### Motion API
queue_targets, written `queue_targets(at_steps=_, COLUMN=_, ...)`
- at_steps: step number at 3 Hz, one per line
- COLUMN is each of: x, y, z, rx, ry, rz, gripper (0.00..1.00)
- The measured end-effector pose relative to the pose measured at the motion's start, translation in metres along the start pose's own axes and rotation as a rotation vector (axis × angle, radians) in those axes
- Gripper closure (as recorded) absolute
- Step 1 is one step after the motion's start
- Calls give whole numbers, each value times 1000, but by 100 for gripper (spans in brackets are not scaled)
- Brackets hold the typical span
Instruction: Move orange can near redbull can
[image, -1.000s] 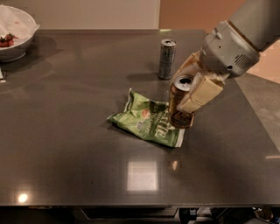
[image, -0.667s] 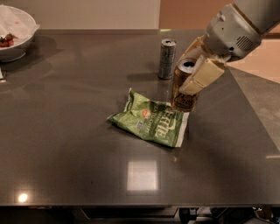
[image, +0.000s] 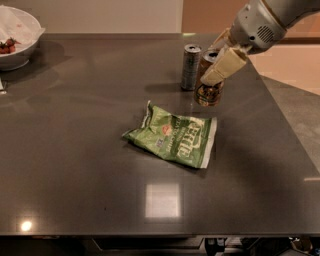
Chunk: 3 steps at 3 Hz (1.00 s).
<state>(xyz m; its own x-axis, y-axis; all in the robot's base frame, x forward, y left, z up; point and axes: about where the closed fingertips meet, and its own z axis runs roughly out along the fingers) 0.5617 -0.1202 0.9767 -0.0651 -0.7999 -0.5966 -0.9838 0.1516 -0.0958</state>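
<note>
The orange can (image: 208, 91) is copper-brown with a silver top and is held above the far right part of the dark table (image: 75, 165). My gripper (image: 218, 62) comes in from the upper right and is shut on the orange can, its cream fingers (image: 223, 67) across the can's upper half. The redbull can (image: 190, 67), slim and silver-grey, stands upright just left of the orange can, a small gap apart.
A crumpled green chip bag (image: 173, 135) lies in front of the cans near the table's middle. A white bowl (image: 20, 40) with red food sits at the far left corner. The table's right edge runs close behind the arm.
My gripper has carried the orange can from the chip bag's edge back, so it is now held beside the redbull can.
</note>
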Motion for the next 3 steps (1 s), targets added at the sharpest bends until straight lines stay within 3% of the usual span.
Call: queue_targets(at_steps=3, x=43, y=-76, z=39, rx=86, ry=-29, rz=191, gripper=100)
